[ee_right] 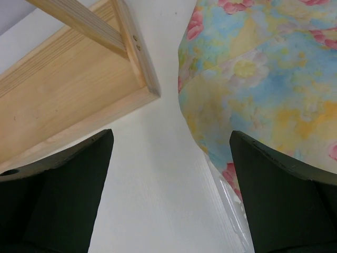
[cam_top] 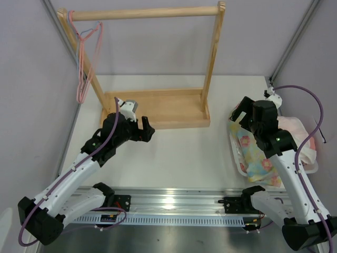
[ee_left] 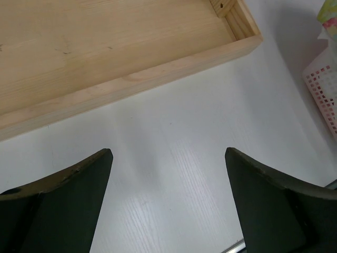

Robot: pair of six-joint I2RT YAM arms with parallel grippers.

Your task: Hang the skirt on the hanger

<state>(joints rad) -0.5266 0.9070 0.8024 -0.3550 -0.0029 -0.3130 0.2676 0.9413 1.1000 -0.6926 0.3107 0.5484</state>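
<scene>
Right gripper [cam_top: 239, 113]: jaws apart, nothing between them. It hangs over the table by the left edge of the skirt [cam_top: 256, 153]. In the wrist view the skirt [ee_right: 263, 79] fills the upper right, running under the right finger [ee_right: 284, 190].

The skirt lies in a white basket [cam_top: 310, 167] on the table's right side.

Left gripper [cam_top: 147, 130]: jaws apart, empty, over bare table just in front of the rack base [cam_top: 158, 108].

The hanger [cam_top: 80, 84] hangs from the left end of the rack rod, well apart from both grippers.

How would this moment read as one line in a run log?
left tool: open, above table | right tool: open, at skirt edge | skirt: in basket, ungrasped | hanger: hanging on rack, empty
</scene>
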